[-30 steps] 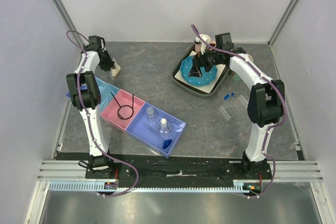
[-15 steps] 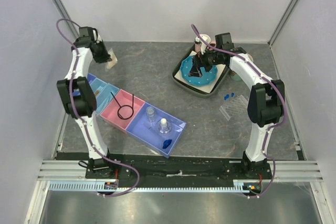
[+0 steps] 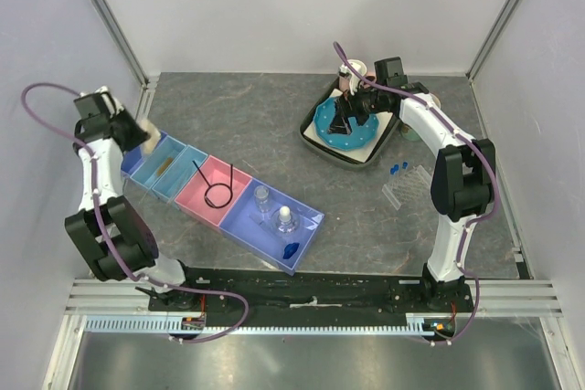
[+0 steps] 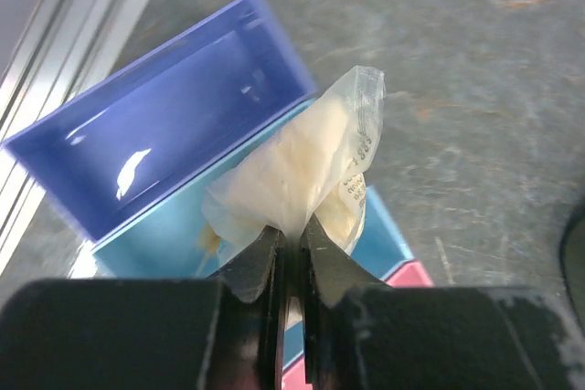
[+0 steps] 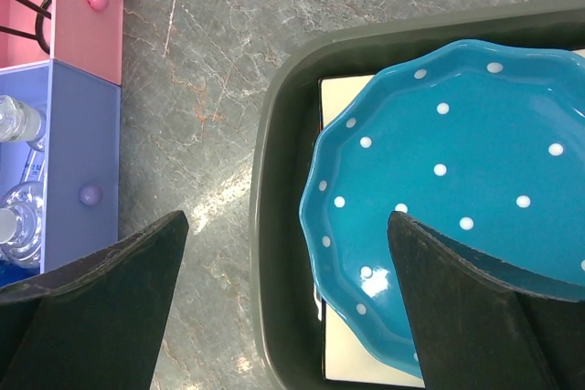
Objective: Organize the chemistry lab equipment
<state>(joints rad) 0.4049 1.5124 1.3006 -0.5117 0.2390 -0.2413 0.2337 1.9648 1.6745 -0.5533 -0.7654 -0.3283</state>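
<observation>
This is a robot test cell in a lab rather than a home. Plain white panels [image 3: 302,6] set in aluminium posts [image 3: 108,15] wall in a grey stone-patterned table [image 3: 265,125]. A left arm [image 3: 89,180] and a right arm [image 3: 462,180] are bolted to a black rail [image 3: 311,282] at the table's near edge.

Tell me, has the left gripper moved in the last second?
Yes. The left gripper, holding the bag, swung left, from the bare table behind the row of bins to above its left end.
</observation>
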